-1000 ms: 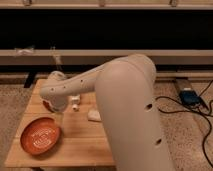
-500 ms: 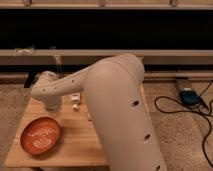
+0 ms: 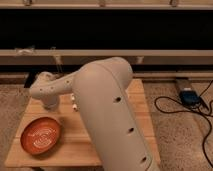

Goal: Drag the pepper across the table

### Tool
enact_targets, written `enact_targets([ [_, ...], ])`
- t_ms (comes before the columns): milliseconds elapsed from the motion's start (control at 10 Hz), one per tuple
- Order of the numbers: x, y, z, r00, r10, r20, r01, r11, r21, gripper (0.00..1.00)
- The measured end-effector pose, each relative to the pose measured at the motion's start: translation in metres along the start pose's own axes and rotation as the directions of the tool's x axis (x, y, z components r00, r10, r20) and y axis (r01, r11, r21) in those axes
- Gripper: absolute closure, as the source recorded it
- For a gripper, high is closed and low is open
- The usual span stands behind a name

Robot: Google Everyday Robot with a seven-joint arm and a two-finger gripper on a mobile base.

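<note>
The pepper is not in view; my own arm covers the middle of the table. The table (image 3: pixel 75 145) is a light wooden top with plank grain, seen at the lower left. My big white arm (image 3: pixel 107 110) reaches from the lower right across to the table's far left. My gripper (image 3: pixel 50 104) hangs below the rounded wrist joint (image 3: pixel 44 89), low over the far left part of the table, behind the orange bowl.
An orange bowl (image 3: pixel 42 135) sits at the table's near left corner. A small white object (image 3: pixel 75 102) lies beside the arm at mid-table. A blue box (image 3: pixel 190 96) and black cables (image 3: pixel 190 112) lie on the floor at the right. A dark wall with ledges runs behind.
The arm has swung further left and now covers more of the table's middle and less of its right. The wrist has shifted slightly left. The bowl has not moved.
</note>
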Motion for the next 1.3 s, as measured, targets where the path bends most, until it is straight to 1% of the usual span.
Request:
enact_targets([
  [100,0.002,0.007,0.011,1.0,0.006,-0.003,-0.006,1.0,0.006,0.74],
  [200,0.003,0.01,0.017,1.0,0.011,-0.005,-0.01,1.0,0.012,0.65],
  [300,0.005,0.014,0.022,1.0,0.014,-0.009,-0.014,1.0,0.016,0.59],
  [400,0.007,0.016,0.025,1.0,0.015,-0.01,-0.015,1.0,0.017,0.58],
  [500,0.009,0.019,0.025,1.0,0.015,-0.012,-0.015,1.0,0.016,0.54],
  [700,0.008,0.027,0.023,1.0,0.015,-0.015,-0.015,1.0,0.009,0.36],
  [800,0.005,0.028,0.021,1.0,0.016,-0.013,-0.016,1.0,0.007,0.34],
  [1300,0.008,0.029,0.012,1.0,0.002,-0.01,-0.002,1.0,-0.016,0.34],
])
